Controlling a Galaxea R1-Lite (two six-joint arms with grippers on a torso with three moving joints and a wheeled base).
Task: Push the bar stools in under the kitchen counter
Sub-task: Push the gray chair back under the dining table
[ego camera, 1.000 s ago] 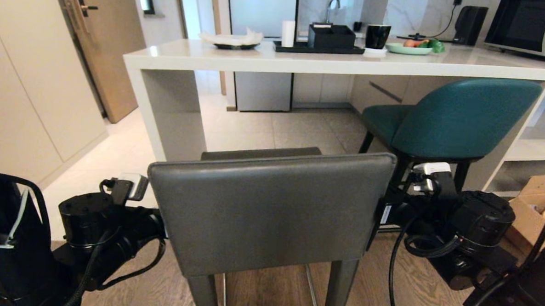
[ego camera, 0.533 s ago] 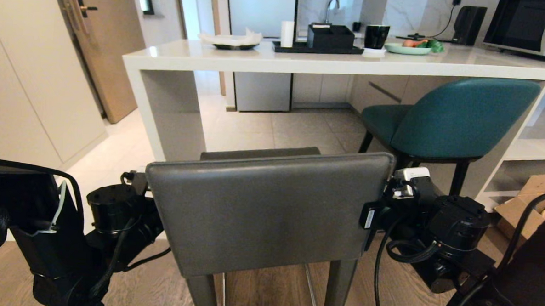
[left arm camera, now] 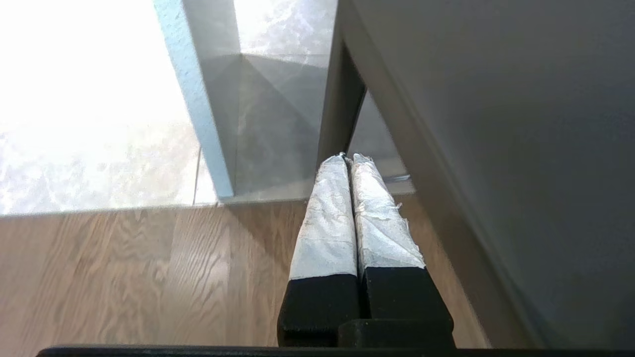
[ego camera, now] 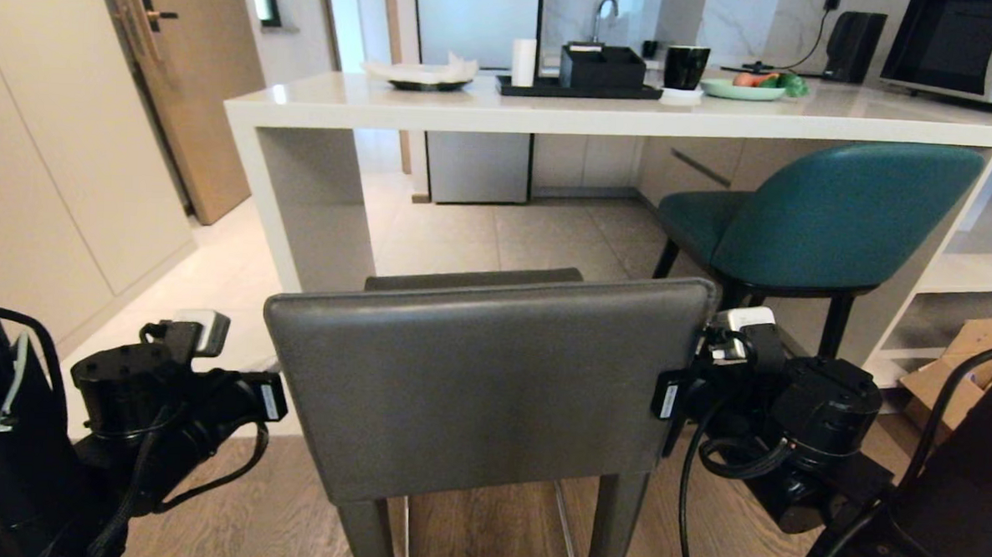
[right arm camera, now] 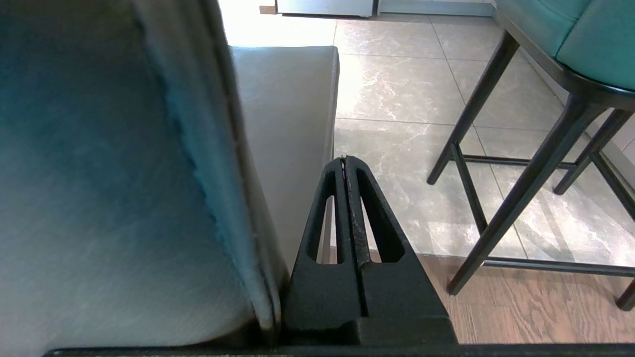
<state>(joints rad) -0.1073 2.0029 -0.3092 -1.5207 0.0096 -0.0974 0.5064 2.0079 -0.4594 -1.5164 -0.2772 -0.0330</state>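
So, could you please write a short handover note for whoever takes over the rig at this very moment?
Left pincer: shut, empty, beside the left edge of the grey stool.
Right pincer: shut, empty, beside the grey stool's right edge, close to the backrest.
Teal stool: seat already partly under the kitchen counter, backrest outside it.
Grey stool: standing short of the counter, its backrest well outside.
Done: both arms flank the grey stool.
Left: push the grey stool under, then finish the teal one.

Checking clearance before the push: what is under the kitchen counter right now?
Under the kitchen counter the teal stool's seat is partly tucked in; left of it lies bare tile floor. The grey stool hides the nearer floor.
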